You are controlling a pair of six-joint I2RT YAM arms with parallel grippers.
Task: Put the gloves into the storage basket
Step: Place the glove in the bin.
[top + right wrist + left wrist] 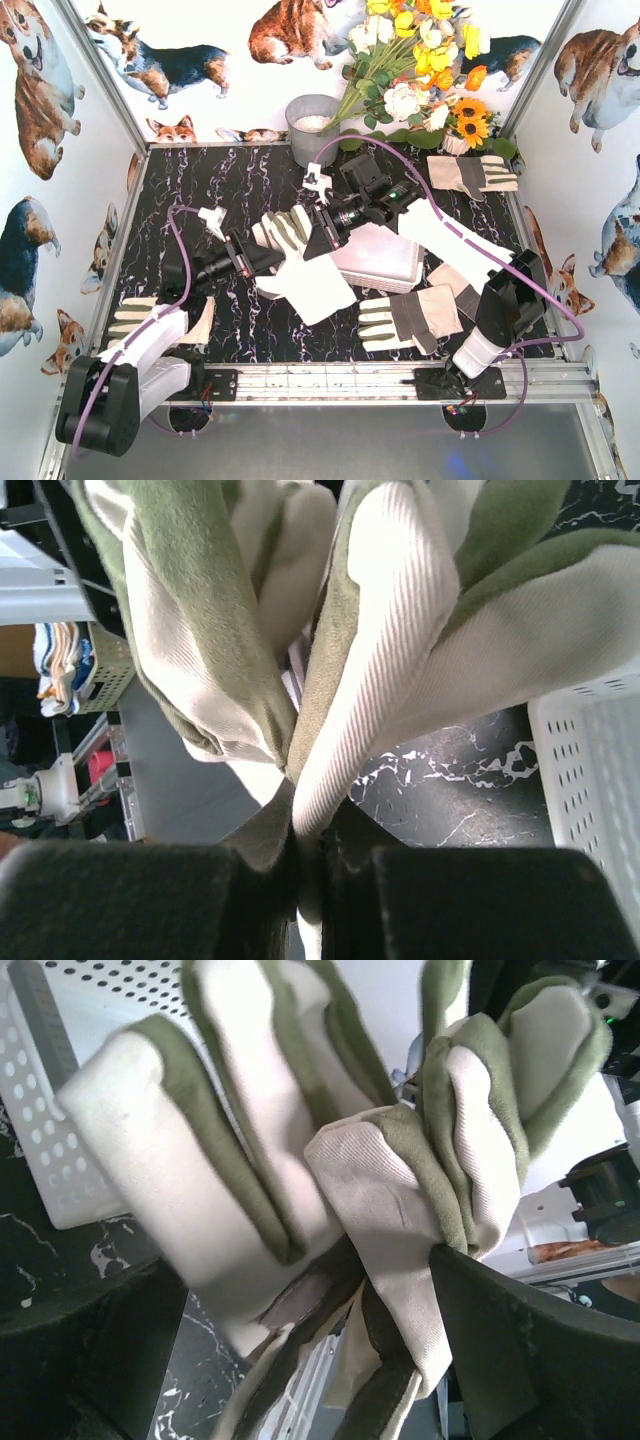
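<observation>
A cream glove (292, 232) with grey-green palm patches hangs above the table just left of the white storage basket (385, 262). My right gripper (320, 238) is shut on a fold of its fabric (330, 730), pinched between the dark fingers (310, 852). My left gripper (266, 258) stands open at the same glove (250, 1160). Its jaws are spread wide and the cloth brushes the right finger (540, 1350). The glove's pale cuff (312, 292) droops above the table. More gloves lie at the front (410, 318), back right (478, 175) and under the left arm (135, 318).
A grey metal bucket (312, 125) and a bunch of artificial flowers (420, 70) stand at the back. The basket's perforated wall (55, 1150) is close to the left gripper and also shows at the right wrist view's edge (590, 780). Corgi-print walls enclose the table.
</observation>
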